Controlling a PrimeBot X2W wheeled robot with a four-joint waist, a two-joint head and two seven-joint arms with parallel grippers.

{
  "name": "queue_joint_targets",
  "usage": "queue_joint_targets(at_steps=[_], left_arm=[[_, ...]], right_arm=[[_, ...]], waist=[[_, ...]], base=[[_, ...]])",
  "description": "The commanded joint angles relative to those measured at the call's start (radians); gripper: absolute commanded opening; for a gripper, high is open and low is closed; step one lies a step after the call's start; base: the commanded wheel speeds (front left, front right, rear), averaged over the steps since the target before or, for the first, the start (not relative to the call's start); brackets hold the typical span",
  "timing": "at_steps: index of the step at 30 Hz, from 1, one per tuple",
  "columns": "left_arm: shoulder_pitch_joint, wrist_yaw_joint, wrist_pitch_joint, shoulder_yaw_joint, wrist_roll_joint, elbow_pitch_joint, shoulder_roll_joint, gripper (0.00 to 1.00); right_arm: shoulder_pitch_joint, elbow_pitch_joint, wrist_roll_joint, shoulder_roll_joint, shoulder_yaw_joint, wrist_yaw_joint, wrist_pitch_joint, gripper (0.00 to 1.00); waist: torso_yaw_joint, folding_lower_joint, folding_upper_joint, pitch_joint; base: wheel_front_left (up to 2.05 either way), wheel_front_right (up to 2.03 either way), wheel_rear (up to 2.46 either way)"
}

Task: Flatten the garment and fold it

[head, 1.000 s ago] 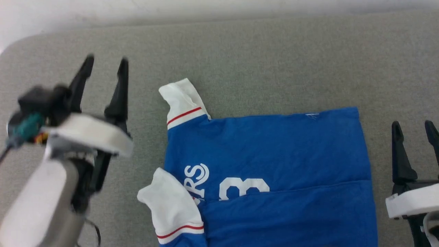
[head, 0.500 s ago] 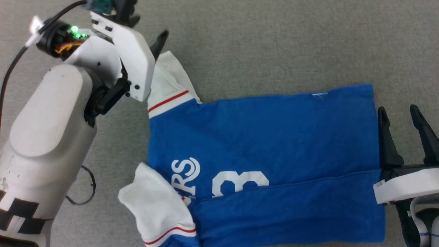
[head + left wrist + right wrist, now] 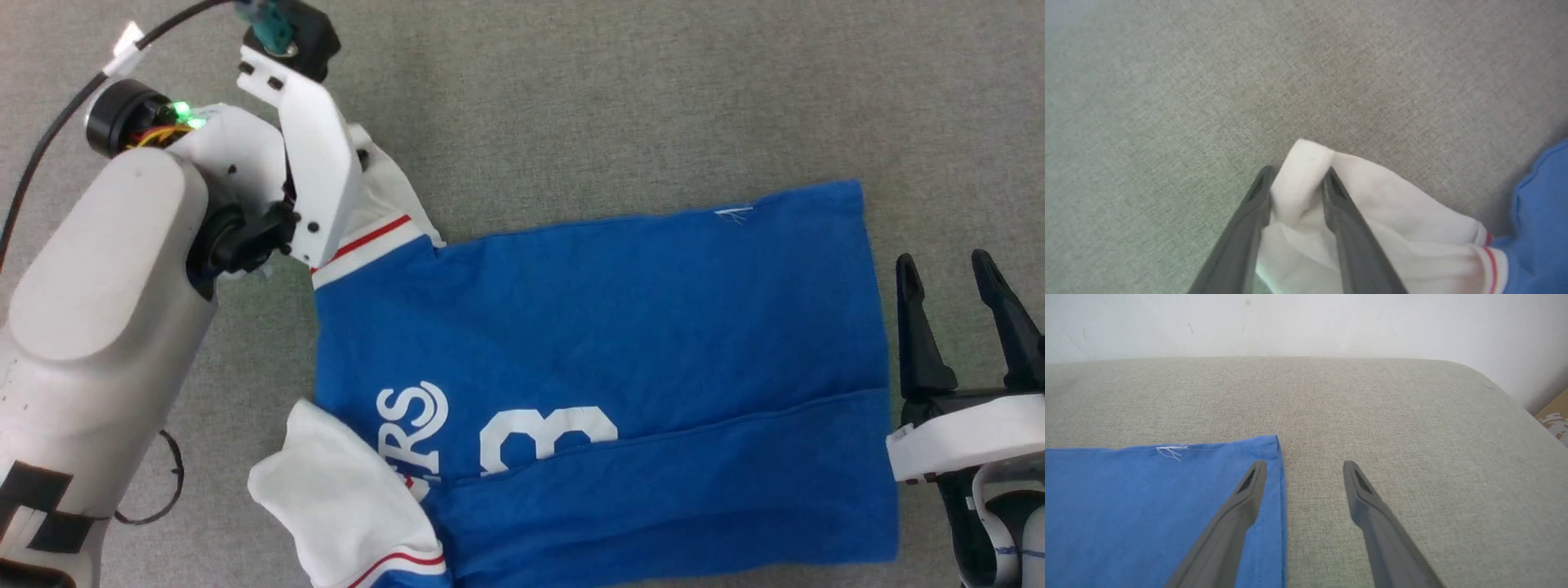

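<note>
On the grey fabric surface (image 3: pixel 653 98), the blue jersey (image 3: pixel 604 327) lies with its near edge folded up over the number. Beside its hem the right gripper (image 3: pixel 940 265) hangs, jaws spread and holding nothing. Farther off, the left gripper (image 3: pixel 1299 170) pinches the jersey's far white sleeve (image 3: pixel 1392 204).

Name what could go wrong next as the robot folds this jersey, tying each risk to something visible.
The left jaws pinch the far sleeve only at its bunched tip; a pull may slip it free.
The near sleeve lies crumpled over the lettering; folding now could trap that wrinkle.
The right jaws stand open at the hem, holding nothing, so the jersey may drag leftward.
</note>
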Motion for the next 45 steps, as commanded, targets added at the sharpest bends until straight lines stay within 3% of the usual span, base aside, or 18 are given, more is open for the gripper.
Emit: queue_joint_targets(at_steps=[1,11,17,23,35,36,37,38,39,45], left_arm=[[0.031,0.002,0.009,-0.011,-0.009,0.003,0.004,0.0],[0.088,0.017,-0.148,0.014,-0.009,-0.02,-0.015,0.0],[0.097,0.017,-0.174,0.018,-0.02,-0.022,-0.021,0.0],[0.084,0.018,-0.179,0.017,-0.02,-0.031,-0.024,0.0],[0.058,0.015,-0.184,0.007,-0.023,-0.019,-0.035,0.0],[0.056,0.014,-0.185,0.007,-0.024,-0.017,-0.036,0.0],[0.053,0.014,-0.186,0.007,-0.024,-0.016,-0.037,0.0],[0.051,0.013,-0.191,0.007,-0.024,-0.015,-0.038,0.0],[0.05,0.012,-0.196,0.007,-0.024,-0.014,-0.04,0.0],[0.052,0.009,-0.255,0.016,-0.022,-0.011,-0.045,0.0]], right_arm=[[-0.02,0.001,-0.007,0.0,0.003,-0.001,-0.004,1.0],[-0.123,-0.017,-0.048,-0.008,0.045,-0.001,0.043,1.0],[-0.252,0.048,0.004,-0.061,0.03,-0.001,0.231,1.0],[-0.328,0.143,0.05,-0.169,0.092,-0.001,0.478,1.0],[-0.359,0.219,0.163,-0.216,0.165,-0.001,0.644,1.0],[-0.36,0.221,0.166,-0.216,0.162,-0.001,0.649,0.78],[-0.362,0.224,0.167,-0.217,0.161,-0.001,0.652,0.47],[-0.365,0.227,0.165,-0.221,0.162,-0.001,0.653,0.32],[-0.367,0.23,0.165,-0.221,0.16,-0.001,0.652,0.0],[-0.38,0.238,0.162,-0.211,0.142,-0.001,0.609,0.0]], waist=[[-0.002,0.0,0.0,-0.007],[0.004,0.0,0.0,-0.072],[0.018,0.0,0.0,-0.071],[0.037,0.0,0.0,-0.031],[0.064,0.0,0.0,0.0],[0.065,0.0,0.0,0.002],[0.067,0.0,0.0,0.003],[0.068,0.0,0.0,0.004],[0.07,0.0,0.0,0.006],[0.071,0.0,0.0,0.004]], base=[[0.0,0.0,0.0],[0.0,0.0,0.0],[0.0,0.0,0.0],[0.0,0.0,0.0],[0.0,0.0,0.0],[0.0,0.0,0.0],[0.0,0.0,0.0],[0.0,0.0,0.0],[0.0,0.0,0.0],[0.0,0.0,0.0]])
